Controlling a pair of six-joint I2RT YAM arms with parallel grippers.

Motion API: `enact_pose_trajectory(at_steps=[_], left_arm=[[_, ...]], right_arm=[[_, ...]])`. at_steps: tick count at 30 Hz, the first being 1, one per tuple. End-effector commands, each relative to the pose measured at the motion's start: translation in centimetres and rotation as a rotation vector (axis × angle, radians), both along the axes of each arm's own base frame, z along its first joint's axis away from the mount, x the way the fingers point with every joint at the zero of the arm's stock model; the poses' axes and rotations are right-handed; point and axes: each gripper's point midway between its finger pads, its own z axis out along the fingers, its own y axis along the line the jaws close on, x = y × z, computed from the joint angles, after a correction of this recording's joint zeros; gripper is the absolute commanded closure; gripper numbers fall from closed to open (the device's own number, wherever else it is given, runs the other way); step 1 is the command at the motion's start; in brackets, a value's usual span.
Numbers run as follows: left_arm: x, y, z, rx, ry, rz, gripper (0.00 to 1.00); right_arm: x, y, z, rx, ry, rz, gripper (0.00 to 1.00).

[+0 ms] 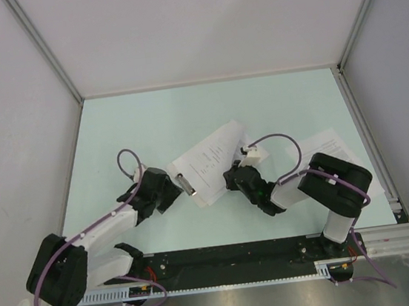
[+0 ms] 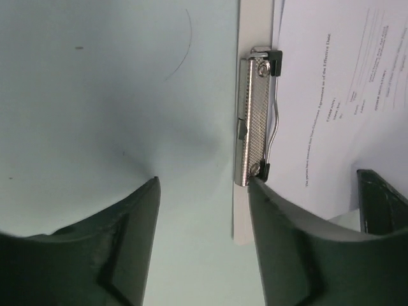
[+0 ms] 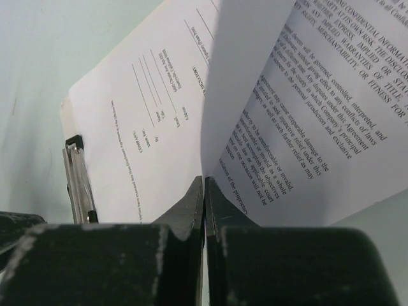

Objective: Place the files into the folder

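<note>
The folder, a white board [image 2: 244, 207], lies at the table's middle with its metal clip [image 1: 186, 183] toward my left arm. A sparsely printed file [image 2: 338, 95] lies on it, its edge next to the clip [image 2: 254, 115]. My left gripper [image 2: 204, 185] is open and empty, and its right finger [image 2: 280, 229] is by the clip's near end. My right gripper [image 3: 204, 182] is shut on the edge of the sparse file and holds it curled up above a densely printed file. In the top view it [image 1: 231, 173] sits at the folder's right side.
A third printed sheet [image 1: 334, 143] lies flat at the right, partly under my right arm. Grey walls enclose the pale green table [image 1: 184, 111] on three sides. A metal rail runs along the near edge.
</note>
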Motion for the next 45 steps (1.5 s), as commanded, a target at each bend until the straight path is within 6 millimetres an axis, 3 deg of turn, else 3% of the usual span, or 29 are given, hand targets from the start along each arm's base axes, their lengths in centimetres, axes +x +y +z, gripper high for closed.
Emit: enact_pose_trajectory(at_steps=[1,3,4,5,6,7,8,9,10,12,16,18,21,23,24,27,28,30,31,32,33,34,36,39,45], left_arm=[[0.2,1.8,1.5,0.092,-0.031,-0.014,0.22],[0.8,1.7,2.0,0.115,-0.026,-0.021,0.13],[1.0,1.6,2.0,0.126,-0.02,-0.034,0.11],[1.6,1.3,2.6,0.124,-0.026,-0.033,0.09],[1.4,1.4,1.8,0.148,0.02,-0.036,0.08],[1.4,1.4,1.7,0.161,0.04,-0.04,0.08],[2.1,1.2,2.3,0.17,0.034,-0.035,0.08],[1.8,1.5,1.5,0.197,0.076,-0.036,0.08],[2.0,1.4,1.6,0.206,0.075,-0.048,0.08],[2.4,1.4,1.7,0.223,0.073,-0.057,0.09],[2.7,1.0,1.5,0.238,0.08,-0.069,0.09],[3.0,0.4,1.8,0.243,0.079,-0.077,0.1],[3.3,-0.1,1.6,0.269,0.1,-0.08,0.09],[3.5,-0.3,1.4,0.281,0.112,-0.078,0.09],[3.7,-0.4,1.4,0.281,0.109,-0.074,0.1],[3.9,-0.7,0.9,0.293,0.129,-0.069,0.11],[4.3,-0.9,1.1,0.298,0.122,-0.067,0.11],[4.2,-0.9,0.7,0.317,0.14,-0.066,0.12],[4.4,-1.0,0.8,0.324,0.135,-0.062,0.12],[4.3,-1.0,0.5,0.334,0.147,-0.069,0.13],[4.4,-1.1,0.4,0.339,0.149,-0.07,0.13],[4.5,-1.0,0.5,0.352,0.152,-0.069,0.14],[4.5,-1.1,0.2,0.371,0.169,-0.08,0.17],[4.3,-1.6,0.1,0.403,0.178,-0.091,0.19],[3.5,-1.5,-0.7,0.424,0.218,-0.066,0.25]], right_arm=[[-0.2,1.8,2.0,0.097,0.043,0.034,0.91],[-0.7,2.2,1.9,0.082,0.101,0.06,0.82],[-1.4,1.8,1.1,0.044,0.147,0.065,0.72],[-1.6,1.9,1.6,0.06,0.173,0.069,0.66],[-1.7,2.1,2.1,0.065,0.188,0.075,0.6],[-2.1,1.4,1.6,0.04,0.223,0.075,0.49],[-2.4,1.5,2.6,0.053,0.226,0.101,0.44],[-2.7,1.3,2.9,0.045,0.233,0.112,0.34],[-2.9,0.1,2.4,0.009,0.269,0.102,0.3],[-3.2,-0.6,3.3,-0.003,0.28,0.129,0.21],[-3.7,-4.8,3.1,-0.112,0.337,0.125,0.1],[-2.7,-6.6,4.3,-0.148,0.291,0.136,0.07],[-0.5,-10.1,5.4,-0.196,0.241,0.099,0.04],[1.6,-10.7,6.6,-0.164,0.19,0.099,0.04],[3.7,-11.7,7.2,-0.148,0.146,0.065,0.04],[7.4,-13.2,8.7,-0.174,0.076,0.032,0.03],[8.4,-13.5,7.6,-0.211,0.09,0.031,0.03],[11.1,-13.8,8.5,-0.224,0.056,0.02,0.03],[12.0,-13.7,7.0,-0.246,0.09,0.035,0.04],[12.7,-13.4,6.8,-0.264,0.089,0.068,0.05],[14.1,-13.1,7.9,-0.268,0.072,0.066,0.06],[14.8,-13.2,6.1,-0.284,0.112,0.073,0.07],[16.3,-12.9,6.3,-0.294,0.112,0.087,0.13],[17.4,-12.9,4.7,-0.329,0.139,0.101,0.2],[18.1,-11.3,2.7,-0.273,0.192,0.178,0.37]])
